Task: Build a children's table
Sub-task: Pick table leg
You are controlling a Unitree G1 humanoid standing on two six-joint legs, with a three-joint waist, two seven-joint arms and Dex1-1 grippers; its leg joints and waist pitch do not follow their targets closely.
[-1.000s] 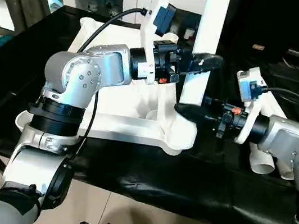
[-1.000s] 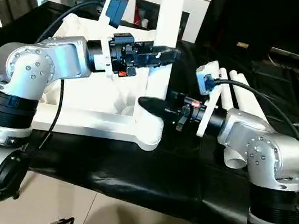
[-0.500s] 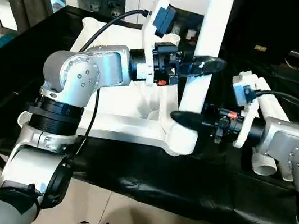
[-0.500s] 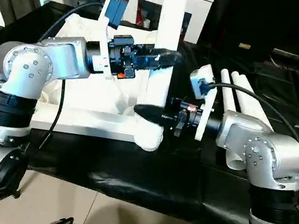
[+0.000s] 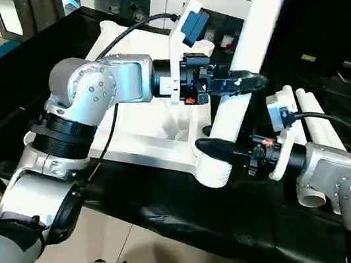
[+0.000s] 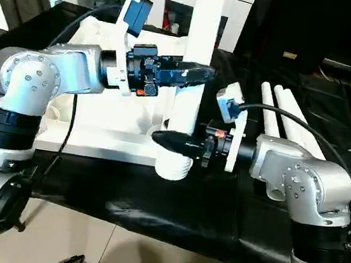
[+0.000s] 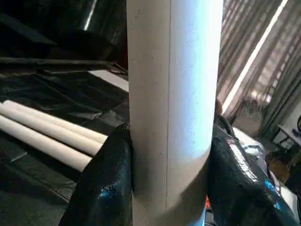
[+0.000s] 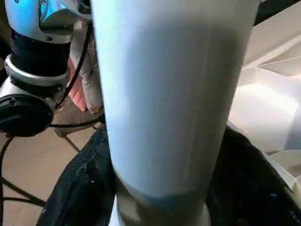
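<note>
Left eye view, left gripper (image 5: 240, 83) and right gripper (image 5: 216, 148) clamping upright leg (image 5: 250, 50) (white)

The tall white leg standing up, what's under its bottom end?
The leg is held above a corner of the upside-down tabletop. Its bottom end is out of the socket, in plain view below the right gripper.

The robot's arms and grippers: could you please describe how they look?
Both arms have rounded silver metal shells with black joint bands. Each gripper, left gripper and right gripper, has two glossy black fingers behind a white wrist bracket; black cables loop to the wrists, and small red-orange fittings show near them.
</note>
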